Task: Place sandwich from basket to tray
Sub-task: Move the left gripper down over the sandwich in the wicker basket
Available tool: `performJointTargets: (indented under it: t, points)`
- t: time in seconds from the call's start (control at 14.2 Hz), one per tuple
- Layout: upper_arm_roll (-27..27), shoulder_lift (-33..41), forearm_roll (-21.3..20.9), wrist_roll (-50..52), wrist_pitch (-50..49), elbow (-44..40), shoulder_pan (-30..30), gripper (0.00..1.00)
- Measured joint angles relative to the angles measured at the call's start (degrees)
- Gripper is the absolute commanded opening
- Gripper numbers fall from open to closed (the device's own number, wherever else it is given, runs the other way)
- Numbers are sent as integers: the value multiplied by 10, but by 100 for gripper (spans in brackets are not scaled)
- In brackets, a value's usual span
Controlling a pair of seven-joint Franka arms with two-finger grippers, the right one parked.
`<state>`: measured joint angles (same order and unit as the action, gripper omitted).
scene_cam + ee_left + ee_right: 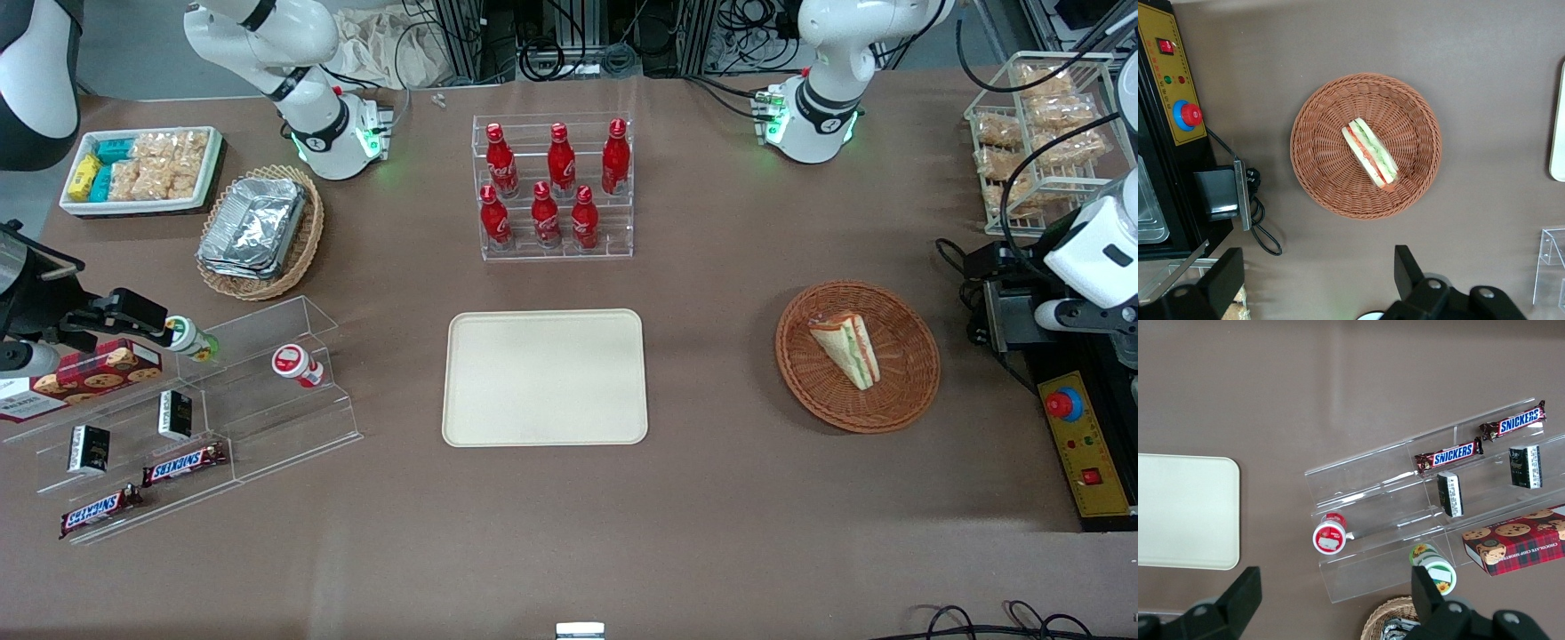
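Sandwich [1370,152] in basket [1318,173]: soft, light, squashes easily; grip w/ bread faces, gently. Claw [1313,272] wide open above basket, empty.

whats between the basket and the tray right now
Nothing: in the front view only bare brown table separates the basket, holding the sandwich, from the tray. The open gripper hovers above.

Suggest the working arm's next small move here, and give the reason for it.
Probably lower the open gripper over the sandwich and line it up across the wedge. The sandwich lies in the basket, untouched, the gripper holds nothing and hangs well above the table, and the tray has nothing on it.
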<state>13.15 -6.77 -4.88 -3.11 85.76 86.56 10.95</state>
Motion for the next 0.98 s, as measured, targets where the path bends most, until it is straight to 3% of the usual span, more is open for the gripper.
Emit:
performJointTargets:
  t: [0.56,0.98]
  points:
    - [1,0,2,13,-21,11,0,100]
    - [11,2,16,112,51,123,-3,100]
